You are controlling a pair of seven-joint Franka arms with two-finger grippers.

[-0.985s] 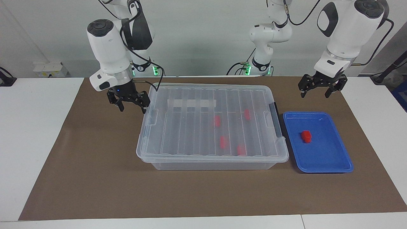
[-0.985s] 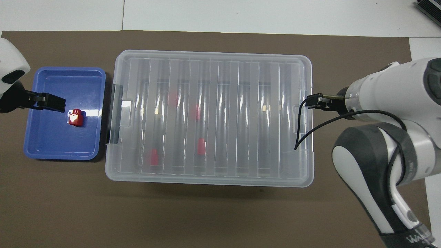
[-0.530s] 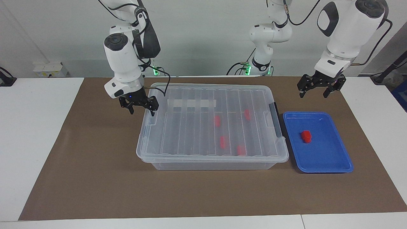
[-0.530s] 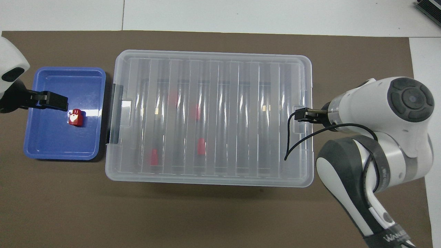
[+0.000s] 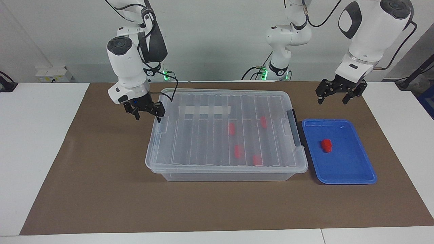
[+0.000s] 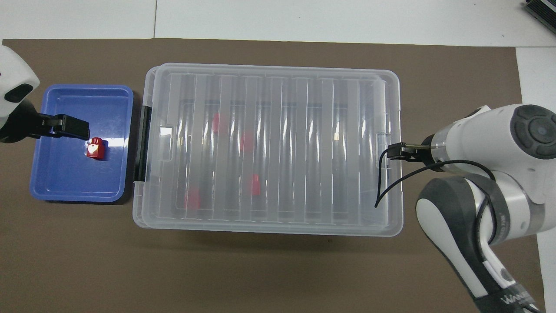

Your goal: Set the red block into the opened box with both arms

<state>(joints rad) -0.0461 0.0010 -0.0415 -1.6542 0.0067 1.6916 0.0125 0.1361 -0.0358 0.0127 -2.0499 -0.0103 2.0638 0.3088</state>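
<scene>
One red block point(image 5: 326, 145) point(image 6: 95, 148) lies in the blue tray point(image 5: 352, 173) point(image 6: 65, 187). The clear box point(image 5: 223, 176) point(image 6: 269, 71) stands mid-table with its ribbed lid point(image 5: 203, 142) on it. Several more red blocks point(image 5: 238, 151) show blurred through the lid. My right gripper point(image 5: 148, 118) point(image 6: 395, 151) is open at the lid's end tab, at the right arm's end of the box. My left gripper point(image 5: 332, 101) point(image 6: 69, 127) hangs open in the air; from overhead it covers the tray beside the red block.
A dark grey latch point(image 5: 295, 132) point(image 6: 141, 143) sits on the box's end next to the tray. A brown mat point(image 5: 101, 189) covers the table under everything. A cable loops from the right wrist over the lid's corner.
The right gripper came in to the lid's end, then drew back slightly toward its own end of the table. The lid shifted a little that way. The left gripper barely moved.
</scene>
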